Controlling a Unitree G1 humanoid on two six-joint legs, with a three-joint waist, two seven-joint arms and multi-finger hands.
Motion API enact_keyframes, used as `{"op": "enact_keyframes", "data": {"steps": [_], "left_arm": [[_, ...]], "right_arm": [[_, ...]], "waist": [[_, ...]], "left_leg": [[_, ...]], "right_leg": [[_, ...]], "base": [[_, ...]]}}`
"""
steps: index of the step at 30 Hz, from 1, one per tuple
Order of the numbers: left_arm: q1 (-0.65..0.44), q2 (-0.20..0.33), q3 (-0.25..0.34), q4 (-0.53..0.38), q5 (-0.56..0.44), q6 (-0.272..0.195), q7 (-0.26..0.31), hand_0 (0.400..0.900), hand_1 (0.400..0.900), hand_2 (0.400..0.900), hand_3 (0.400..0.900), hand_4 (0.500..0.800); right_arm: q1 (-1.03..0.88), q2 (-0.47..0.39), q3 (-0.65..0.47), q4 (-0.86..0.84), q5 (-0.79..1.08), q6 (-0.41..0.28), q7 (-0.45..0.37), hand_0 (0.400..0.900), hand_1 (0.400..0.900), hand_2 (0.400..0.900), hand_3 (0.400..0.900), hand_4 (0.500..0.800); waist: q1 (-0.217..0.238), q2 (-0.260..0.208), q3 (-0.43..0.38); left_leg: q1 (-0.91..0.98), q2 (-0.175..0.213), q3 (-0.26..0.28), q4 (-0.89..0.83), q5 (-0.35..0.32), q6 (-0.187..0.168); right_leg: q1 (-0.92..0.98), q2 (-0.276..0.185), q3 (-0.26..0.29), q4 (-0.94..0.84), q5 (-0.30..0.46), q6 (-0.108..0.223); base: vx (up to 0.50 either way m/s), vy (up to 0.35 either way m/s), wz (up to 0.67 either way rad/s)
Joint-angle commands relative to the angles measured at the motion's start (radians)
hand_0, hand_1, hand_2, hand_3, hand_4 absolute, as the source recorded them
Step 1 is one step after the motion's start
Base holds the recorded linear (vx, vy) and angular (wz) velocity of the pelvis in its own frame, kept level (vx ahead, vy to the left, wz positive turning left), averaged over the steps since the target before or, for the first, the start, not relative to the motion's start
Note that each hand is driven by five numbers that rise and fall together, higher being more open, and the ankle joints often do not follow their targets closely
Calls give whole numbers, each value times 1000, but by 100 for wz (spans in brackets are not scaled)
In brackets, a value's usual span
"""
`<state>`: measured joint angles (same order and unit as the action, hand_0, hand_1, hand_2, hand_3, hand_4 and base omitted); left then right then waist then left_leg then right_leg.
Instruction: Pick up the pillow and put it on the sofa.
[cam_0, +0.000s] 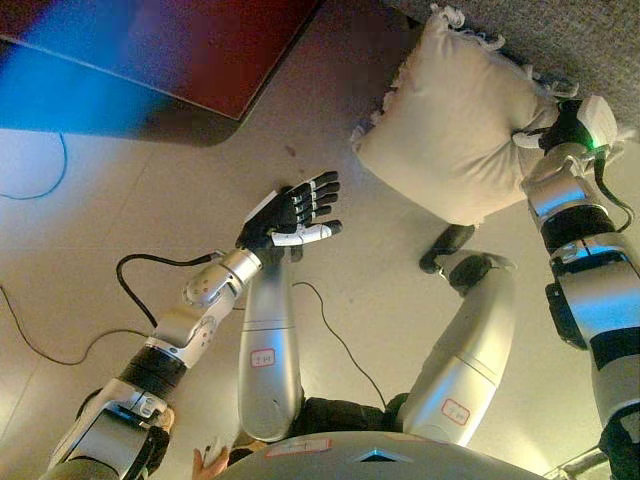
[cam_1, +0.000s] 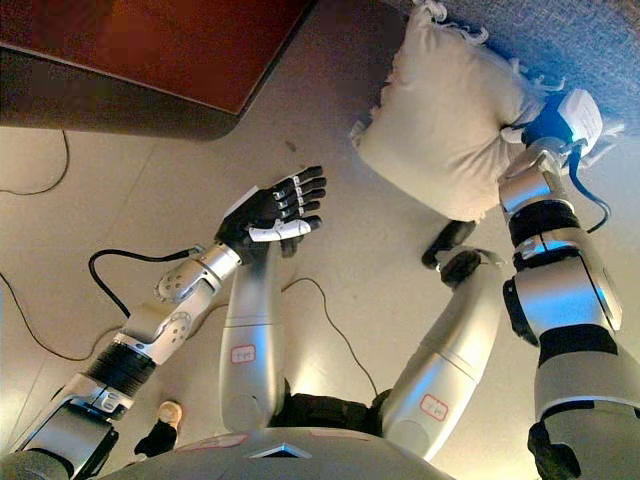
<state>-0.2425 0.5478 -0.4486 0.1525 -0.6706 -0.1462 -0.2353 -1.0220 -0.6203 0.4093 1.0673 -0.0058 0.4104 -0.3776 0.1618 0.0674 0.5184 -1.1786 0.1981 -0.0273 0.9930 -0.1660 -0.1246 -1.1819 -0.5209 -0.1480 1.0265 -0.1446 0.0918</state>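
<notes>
person's hand (cam_0: 207, 458): at the bottom edge of the left eye view, beside the left arm, holding a small pale thing too small to make out.
left hand (cam_0: 293, 212): out over the bare floor in the middle of the view, palm showing, fingers straight and slightly spread, thumb with its white cover out to the side; it holds nothing and touches nothing.
floor (cam_0: 120, 230): pale beige, smooth (one small dark speck lies beyond the left hand).
pillow (cam_0: 455, 125): cream, square, fringed along its edges, resting on the floor at upper right; its upper corner lies against the edge of the sofa, its lower half is on the floor.
right hand (cam_0: 560, 128): at the pillow's right side, pressed into the cloth so that it bunches there; the fingers are hidden in and behind the pillow, so whether they are curled cannot be told.
sofa (cam_0: 560, 40): grey, coarse-woven, across the top right corner behind the pillow.
table (cam_0: 200, 40): dark red top with a rounded corner, top left, well apart from the pillow.
</notes>
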Motion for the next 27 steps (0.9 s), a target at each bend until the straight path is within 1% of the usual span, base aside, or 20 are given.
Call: {"op": "enact_keyframes", "data": {"steps": [1, 5, 7, 8, 9, 12, 15, 17, 18, 20, 22, 25, 27], "left_arm": [[-13, -31, -15, -103, -16, -42, -26, 900, 900, 900, 900, 800], [-19, -40, -23, -91, -9, -45, 2, 900, 900, 900, 900, 800], [-21, -46, -31, -89, -22, -50, 36, 900, 900, 900, 900, 800], [-17, -52, -26, -87, -43, -46, 42, 900, 900, 900, 900, 800], [-17, -56, -18, -88, -55, -38, 47, 900, 900, 900, 900, 800], [5, -64, -8, -84, -94, -26, 80, 900, 900, 900, 900, 800], [49, -69, 28, -90, -94, -23, 112, 900, 900, 900, 900, 800], [85, -71, 49, -99, -94, -23, 133, 900, 900, 900, 900, 800], [101, -74, 62, -99, -101, -15, 144, 900, 900, 900, 900, 800], [132, -84, 86, -88, -118, -12, 181, 900, 900, 900, 900, 800], [163, -106, 121, -70, -138, -4, 212, 900, 900, 900, 900, 800], [201, -136, 166, -52, -141, -3, 236, 900, 900, 900, 900, 800], [217, -155, 189, -41, -128, 3, 241, 900, 900, 900, 900, 800]], "right_arm": [[18, 4, -15, -68, 88, -51, -7, 400, 400, 400, 400, 500], [41, 26, -44, -88, 87, -87, -53, 400, 400, 400, 400, 500], [65, 33, -52, -120, 92, -102, -78, 400, 400, 400, 400, 500], [84, 35, -57, -158, 88, -107, -86, 400, 400, 400, 400, 500], [100, 34, -61, -196, 80, -111, -98, 400, 400, 400, 400, 500], [174, 39, -77, -315, 27, -104, -135, 400, 400, 400, 400, 500], [317, 31, -111, -501, -42, -82, -165, 400, 400, 400, 400, 500], [411, 41, -137, -591, -86, -88, -186, 400, 400, 400, 400, 500], [461, 49, -149, -638, -109, -92, -197, 400, 400, 400, 400, 500], [552, 66, -168, -721, -160, -103, -220, 400, 400, 400, 400, 500], [650, 75, -195, -793, -219, -137, -235, 400, 400, 400, 400, 500], [753, 76, -216, -885, -311, -168, -249, 400, 400, 400, 400, 500], [804, 83, -219, -928, -364, -177, -255, 400, 400, 400, 400, 500]], "waist": [[20, 51, 2], [16, 38, 2], [13, 29, 2], [12, 22, 2], [9, 14, 2], [5, -3, 2], [-2, -30, 2], [-8, -45, -15], [-11, -54, -27], [-18, -72, -54], [-26, -88, -88], [-37, -103, -136], [-45, -113, -175]], "left_leg": [[123, 82, -61, -90, -16, -4], [180, 95, -47, -164, 13, -10], [234, 98, -36, -232, 38, -14], [270, 102, -31, -278, 54, -14], [283, 97, -28, -324, 97, -9], [369, 98, -23, -425, 134, -11], [492, 95, -9, -544, 171, -11], [571, 98, 12, -618, 190, -13], [613, 96, 25, -649, 196, -12], [687, 93, 48, -695, 202, -8], [768, 91, 72, -755, 213, -6], [883, 85, 100, -844, 233, -5], [956, 73, 117, -902, 247, 0]], "right_leg": [[48, -44, 103, -110, 127, 113], [111, -37, 73, -176, 146, 114], [171, -34, 43, -242, 165, 118], [209, -32, 26, -284, 177, 121], [228, -33, 10, -334, 215, 113], [316, -35, -23, -429, 242, 124], [443, -26, -58, -549, 276, 131], [521, -14, -82, -610, 289, 136], [562, -5, -95, -636, 293, 138], [641, 9, -118, -681, 297, 141], [728, 30, -140, -734, 303, 144], [854, 66, -167, -813, 318, 144], [935, 90, -181, -862, 328, 145]], "base": [[0, 0, 0], [17, 1, -4], [34, -10, -3], [-43, -18, 2], [-32, -29, 3], [24, -43, 4], [70, -72, 5], [89, -52, 5], [107, -33, 3], [119, -14, 1], [128, 9, 1], [99, 43, -5], [88, 81, -11]]}}
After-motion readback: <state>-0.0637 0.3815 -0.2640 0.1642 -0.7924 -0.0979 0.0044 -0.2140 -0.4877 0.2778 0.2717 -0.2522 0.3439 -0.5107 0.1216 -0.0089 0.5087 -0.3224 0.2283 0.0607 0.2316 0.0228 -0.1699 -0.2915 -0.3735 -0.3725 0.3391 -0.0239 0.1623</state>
